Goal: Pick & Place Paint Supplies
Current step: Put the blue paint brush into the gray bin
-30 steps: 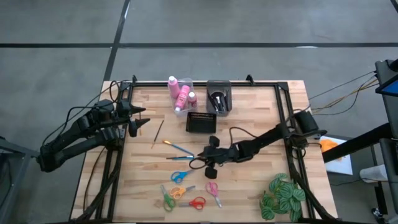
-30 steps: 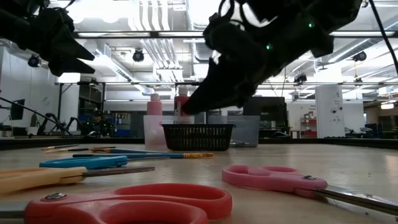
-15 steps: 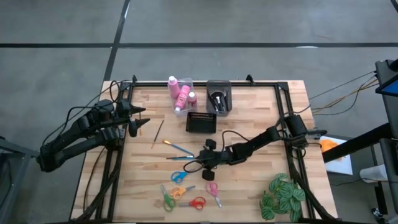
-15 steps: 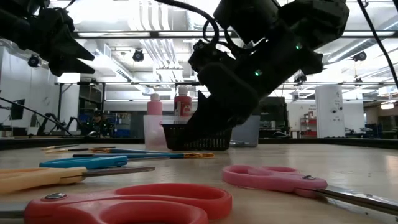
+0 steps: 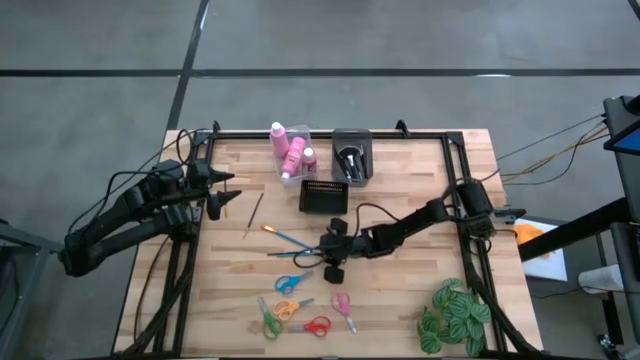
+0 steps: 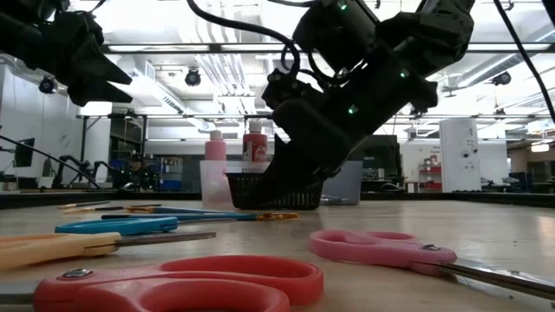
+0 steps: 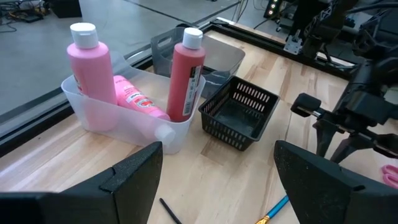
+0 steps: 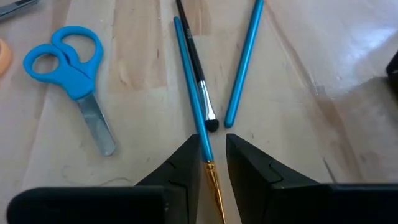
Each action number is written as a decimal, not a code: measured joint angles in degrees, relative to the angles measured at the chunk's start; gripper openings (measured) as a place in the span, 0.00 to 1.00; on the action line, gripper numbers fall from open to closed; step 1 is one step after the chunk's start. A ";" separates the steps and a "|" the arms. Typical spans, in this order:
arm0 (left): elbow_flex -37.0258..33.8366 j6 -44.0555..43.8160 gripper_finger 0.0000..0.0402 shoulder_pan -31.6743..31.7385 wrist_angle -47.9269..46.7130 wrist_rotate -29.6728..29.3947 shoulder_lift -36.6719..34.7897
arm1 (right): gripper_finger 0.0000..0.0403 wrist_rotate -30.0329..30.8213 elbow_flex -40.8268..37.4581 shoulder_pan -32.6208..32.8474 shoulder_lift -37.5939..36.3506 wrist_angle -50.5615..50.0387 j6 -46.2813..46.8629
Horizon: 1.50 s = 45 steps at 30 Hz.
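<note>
Two blue brushes [image 8: 186,68] [image 8: 244,62] and a black brush [image 8: 194,62] lie on the table's middle [image 5: 288,245]. My right gripper [image 8: 213,146] [image 5: 323,252] is low over them, pointing down. Its fingers stand narrowly apart on either side of the one blue brush near its gold ferrule [image 8: 214,183]. Several scissors [image 5: 300,305] lie nearer the front edge. Two pink bottles [image 7: 186,71] and a red one are in a clear bin [image 5: 290,152]. My left gripper [image 7: 217,174] [image 5: 220,190] waits open at the table's left, empty. My right gripper comes from above with one finger [image 8: 189,155] on each side of the blue brush, across its shaft just behind the ferrule [image 8: 205,152]. The brush lies flat on the table, close against one finger. I cannot tell whether the fingers touch it.
A black mesh basket [image 5: 323,196] and a grey bin [image 5: 352,155] stand at the far middle. A wooden brush [image 5: 254,213] lies at the left. Blue scissors [image 8: 68,62] lie next to the brushes. A leafy plant [image 5: 455,315] is at the front right.
My right gripper has gone toward the table's left edge and down, from above the table to the brushes, its fingers now standing down at the table's surface. The brushes and scissors have stayed where they were.
</note>
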 joint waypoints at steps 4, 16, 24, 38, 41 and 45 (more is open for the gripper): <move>0.00 0.00 0.77 0.00 0.00 0.00 0.00 | 0.19 -1.86 0.00 -0.46 0.10 -0.19 0.01; 0.00 0.00 0.77 -0.04 0.00 0.00 0.00 | 0.19 -1.93 -0.11 -0.56 0.10 -4.01 2.02; 0.00 0.00 0.77 -0.04 0.00 0.00 0.00 | 0.19 -1.93 -0.18 -0.63 0.10 -4.26 2.69; 0.00 0.00 0.77 -0.04 0.00 0.01 0.00 | 0.12 -1.90 -0.26 -0.64 0.10 -4.61 0.29; 0.00 0.00 0.77 -0.04 0.00 0.00 0.00 | 0.05 -2.16 -0.26 -0.70 0.10 -4.66 0.36; 0.00 0.00 0.77 -0.04 0.00 0.00 0.00 | 0.04 -2.59 -0.28 -0.70 0.08 -4.77 0.48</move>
